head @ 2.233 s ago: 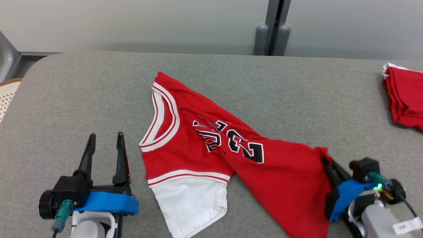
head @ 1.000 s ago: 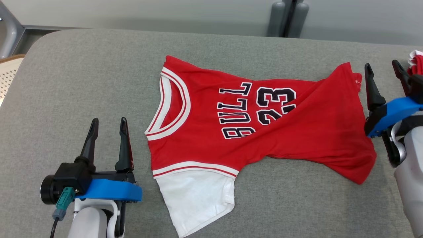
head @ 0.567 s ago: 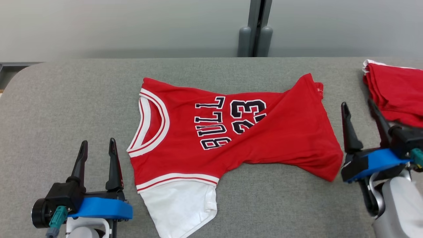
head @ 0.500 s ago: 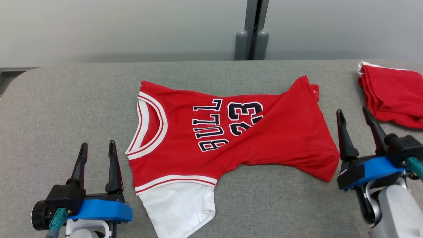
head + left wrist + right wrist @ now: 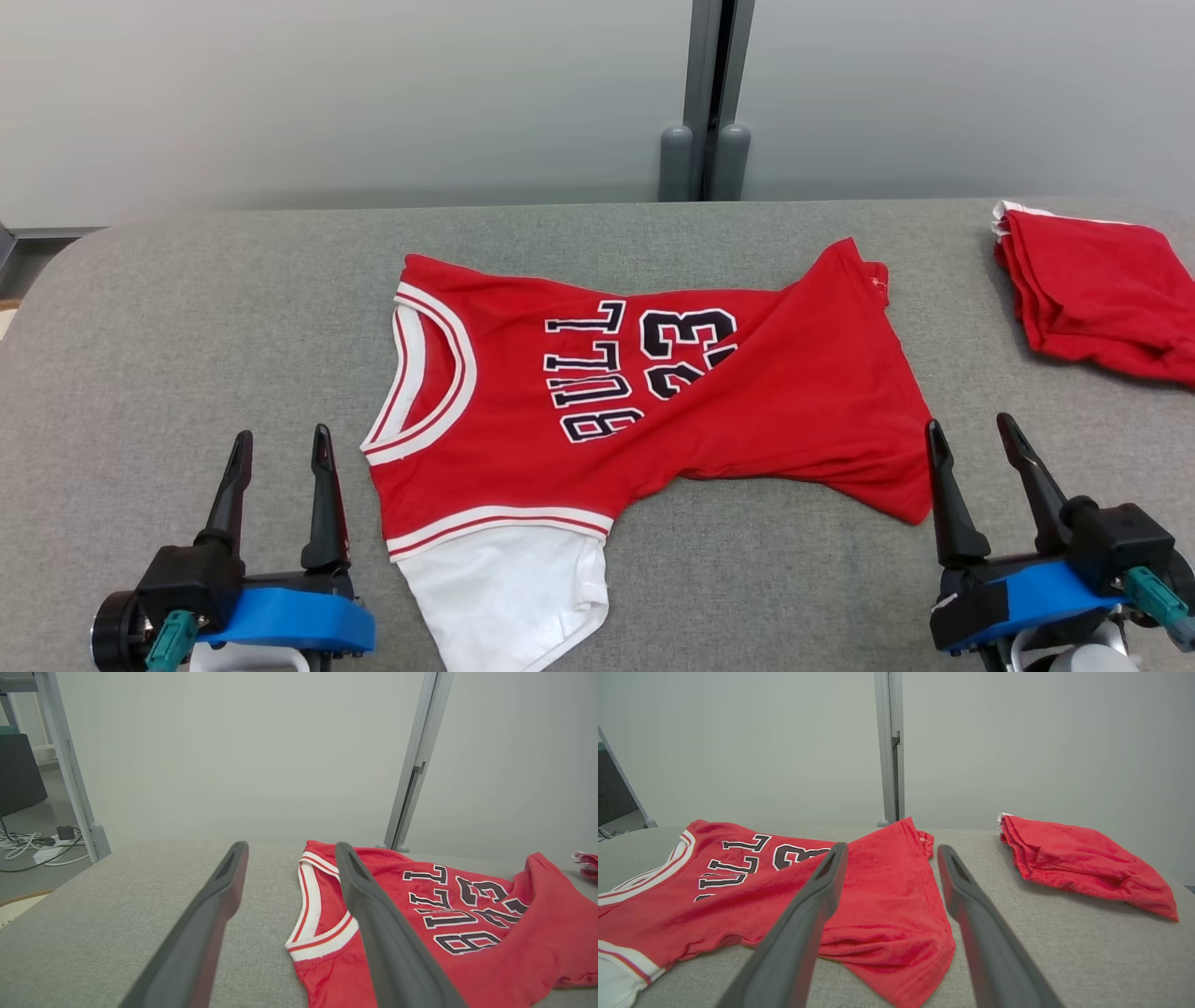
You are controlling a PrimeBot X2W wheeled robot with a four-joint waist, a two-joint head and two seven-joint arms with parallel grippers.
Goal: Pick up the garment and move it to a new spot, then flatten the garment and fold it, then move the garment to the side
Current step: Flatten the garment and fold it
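The garment (image 5: 653, 392), a small red jersey of soft knit cloth, is lying in the middle of the table (image 5: 187, 308), with its neck pointing to the robot's left and its hem to the right. The table is carrying a grey woven cover with a fine grain, and its far left corner is rounded. The jersey is not lying fully flat: a diagonal fold is running over the chest and hiding a part of the black letters (image 5: 597, 383) with white outline, and the hem side is making soft waves. The collar (image 5: 434, 373) is forming a round white band with thin red stripes. A white sleeve (image 5: 509, 597) with a red and white border is spreading toward the near edge.

The left gripper (image 5: 283, 432) is standing just beside the collar, its two long dark fingers (image 5: 324, 495) spread apart and holding nothing. The right gripper (image 5: 970, 422) is standing just beside the hem corner, its fingers also spread and empty.

A second red cloth (image 5: 1092, 289), folded into a thick bundle with a white edge showing, is resting at the far right of the table, well apart from the jersey. Behind the table, a grey metal post (image 5: 707, 93) is rising against a pale smooth wall (image 5: 280, 93).
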